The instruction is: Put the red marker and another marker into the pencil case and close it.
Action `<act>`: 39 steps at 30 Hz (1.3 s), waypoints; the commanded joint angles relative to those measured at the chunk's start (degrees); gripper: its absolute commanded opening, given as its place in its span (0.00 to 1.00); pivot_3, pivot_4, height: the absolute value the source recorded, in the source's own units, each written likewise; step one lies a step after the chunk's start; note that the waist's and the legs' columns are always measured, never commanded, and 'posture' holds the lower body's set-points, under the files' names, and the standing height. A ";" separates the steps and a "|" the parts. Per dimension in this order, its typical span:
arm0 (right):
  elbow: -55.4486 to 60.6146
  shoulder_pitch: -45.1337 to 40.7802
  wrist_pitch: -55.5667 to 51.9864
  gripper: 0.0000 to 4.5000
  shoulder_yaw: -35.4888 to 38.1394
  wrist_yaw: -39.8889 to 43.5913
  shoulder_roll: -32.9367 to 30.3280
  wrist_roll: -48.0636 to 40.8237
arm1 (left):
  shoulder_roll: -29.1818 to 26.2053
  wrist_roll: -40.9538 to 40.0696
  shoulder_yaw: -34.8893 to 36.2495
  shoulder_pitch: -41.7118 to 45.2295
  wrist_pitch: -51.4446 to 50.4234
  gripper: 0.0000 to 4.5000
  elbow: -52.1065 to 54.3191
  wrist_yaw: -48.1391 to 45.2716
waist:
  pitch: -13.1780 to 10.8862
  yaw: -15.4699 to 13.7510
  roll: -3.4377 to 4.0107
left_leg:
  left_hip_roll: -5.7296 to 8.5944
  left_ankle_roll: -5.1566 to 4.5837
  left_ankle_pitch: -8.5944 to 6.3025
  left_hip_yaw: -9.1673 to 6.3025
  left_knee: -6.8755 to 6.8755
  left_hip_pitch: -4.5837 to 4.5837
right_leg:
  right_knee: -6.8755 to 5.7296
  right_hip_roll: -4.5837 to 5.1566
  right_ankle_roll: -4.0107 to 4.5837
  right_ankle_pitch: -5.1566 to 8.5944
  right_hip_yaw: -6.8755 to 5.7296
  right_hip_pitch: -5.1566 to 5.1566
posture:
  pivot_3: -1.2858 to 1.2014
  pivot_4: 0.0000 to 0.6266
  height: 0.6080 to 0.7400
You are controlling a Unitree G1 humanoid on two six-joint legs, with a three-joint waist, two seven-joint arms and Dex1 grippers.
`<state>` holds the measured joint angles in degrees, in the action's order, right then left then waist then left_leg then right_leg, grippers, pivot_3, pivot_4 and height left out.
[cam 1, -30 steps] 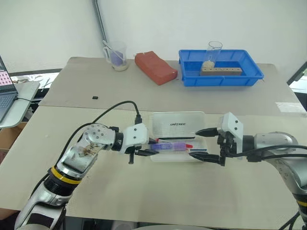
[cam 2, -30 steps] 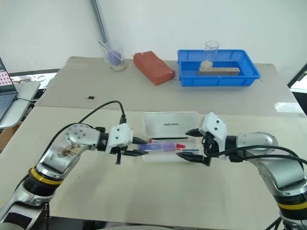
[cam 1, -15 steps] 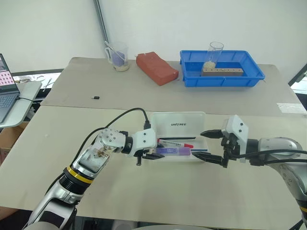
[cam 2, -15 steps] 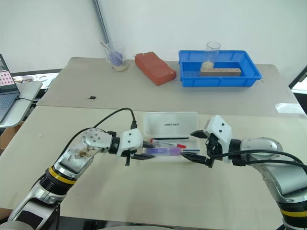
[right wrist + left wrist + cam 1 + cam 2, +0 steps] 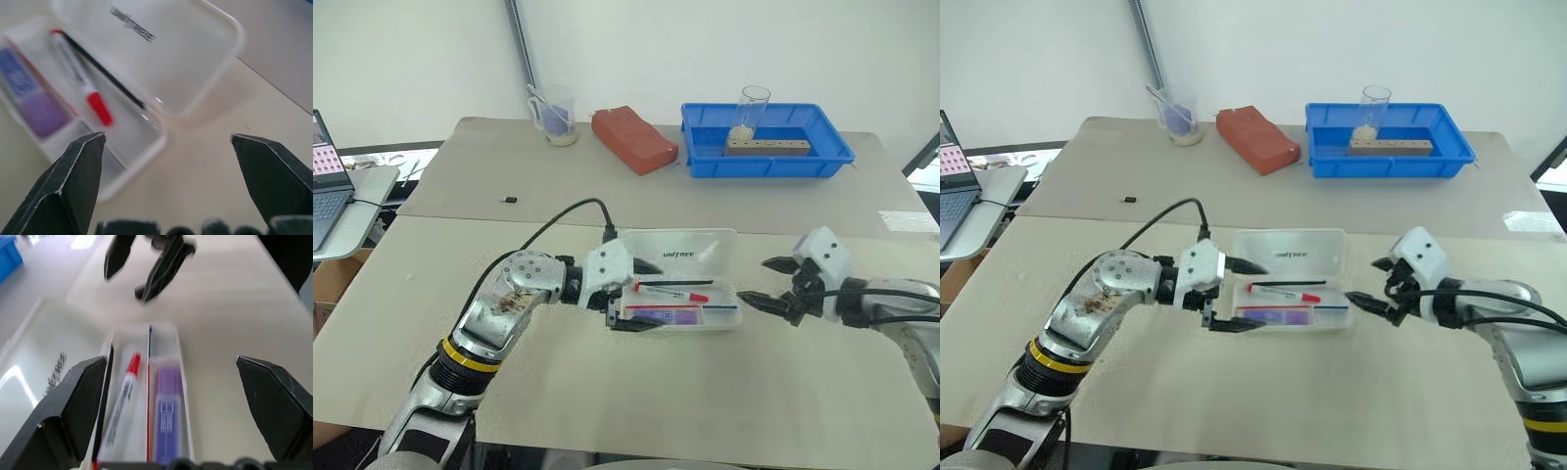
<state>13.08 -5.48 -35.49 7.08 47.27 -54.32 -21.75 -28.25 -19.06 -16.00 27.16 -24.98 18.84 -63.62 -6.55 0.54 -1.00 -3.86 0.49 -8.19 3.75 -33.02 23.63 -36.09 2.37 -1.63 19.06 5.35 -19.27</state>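
Lying open on the near part of the beige bench (image 5: 607,411), the pencil case (image 5: 729,318) has its long axis running left to right, its lid (image 5: 710,250) laid back on the far side with the dark lettering showing. Inside the tray, the red marker (image 5: 671,291) lies along that same axis with its red cap toward the right, a thin dark pen beside it; the purple highlighter (image 5: 661,316) rests parallel in the nearer compartment. At the case's left end the left pincer (image 5: 641,294) reaches in from the left, pointing rightward, its two black fingers spread wide and holding nothing. To the right of the case and clear of it, the right pincer (image 5: 771,284) points leftward, its fingers likewise wide apart and empty. On the far part of the bench stand a blue tray (image 5: 832,157) with a clear glass in it, a red brick-shaped block (image 5: 631,138) and a plastic beaker (image 5: 554,116), against a white wall. A laptop (image 5: 325,176) sits on a side table at far left.
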 commanded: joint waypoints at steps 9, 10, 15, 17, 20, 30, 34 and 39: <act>-10.01 -1.00 1.88 1.00 -2.77 1.15 -0.98 7.36 | 0.31 -2.10 2.38 1.12 5.55 1.00 1.70 0.21 | -0.01 0.32 0.11 | 0.02 0.00 0.00 0.00 0.02 -0.19 | -0.01 -0.01 -0.01 0.01 0.06 0.12 | 0.52 0.24 1.00; -10.39 -1.23 1.66 1.00 -2.76 1.20 -0.57 7.16 | 0.37 -2.02 2.27 0.90 5.89 1.00 1.50 0.24 | -0.01 0.30 0.11 | 0.02 0.00 0.00 0.00 0.02 -0.21 | -0.01 -0.01 -0.01 0.01 0.06 0.14 | 0.52 0.24 1.00; -10.94 -1.19 0.91 0.67 -2.60 1.11 -0.09 7.60 | 0.10 -1.73 2.16 0.02 7.44 1.00 0.45 0.05 | -0.01 0.19 0.10 | 0.03 0.00 0.00 0.00 0.00 -0.25 | 0.01 0.00 -0.02 0.01 0.06 0.21 | 0.52 0.24 1.00; -10.92 -0.76 0.89 0.51 -2.37 1.41 -0.25 7.52 | 0.12 -1.82 2.10 -0.04 7.36 1.00 0.13 0.03 | -0.01 0.07 0.11 | 0.03 0.01 0.00 0.00 -0.02 -0.24 | 0.00 0.00 -0.03 0.01 0.05 0.22 | 0.52 0.24 1.00; -10.34 -0.12 1.21 0.28 -1.95 1.70 -0.43 7.36 | 0.39 -1.93 1.98 -0.17 7.32 1.00 0.15 0.36 | -0.01 0.05 0.11 | 0.04 0.01 0.00 0.00 -0.03 -0.24 | 0.01 0.01 -0.04 0.01 0.05 0.23 | 0.52 0.24 1.00; 5.94 -2.03 3.30 0.06 -3.96 10.12 0.52 0.54 | -4.62 -3.20 1.66 -1.19 4.60 1.00 1.77 -3.83 | -0.02 0.46 0.17 | 0.02 0.01 0.00 -0.02 0.06 -0.26 | -0.01 -0.03 -0.25 0.14 0.07 0.18 | 0.52 0.24 1.00; 6.55 -5.57 4.30 0.06 -8.66 12.27 0.91 2.00 | -6.82 -3.31 1.13 -1.47 4.02 1.00 2.18 -5.36 | -0.03 0.23 0.16 | 0.02 0.01 -0.01 -0.02 0.04 -0.25 | 0.00 -0.01 -0.25 0.14 0.06 0.18 | 0.52 0.24 1.00; 2.43 -9.53 5.96 0.06 -13.74 13.63 3.02 4.37 | -6.97 -3.82 1.17 -0.90 2.20 1.00 3.40 -4.66 | -0.04 -0.06 0.14 | 0.03 0.01 -0.01 -0.01 -0.01 -0.19 | 0.01 0.04 -0.19 0.10 0.03 0.16 | 0.52 0.24 1.00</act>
<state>16.03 -13.78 -30.80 -6.24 60.22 -51.68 -17.99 -34.99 -21.79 -15.15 25.33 -22.21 19.79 -68.57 -6.59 0.48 -0.86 -3.84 0.50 -8.20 3.74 -33.03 23.44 -36.09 2.41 -1.77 19.14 5.38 -19.12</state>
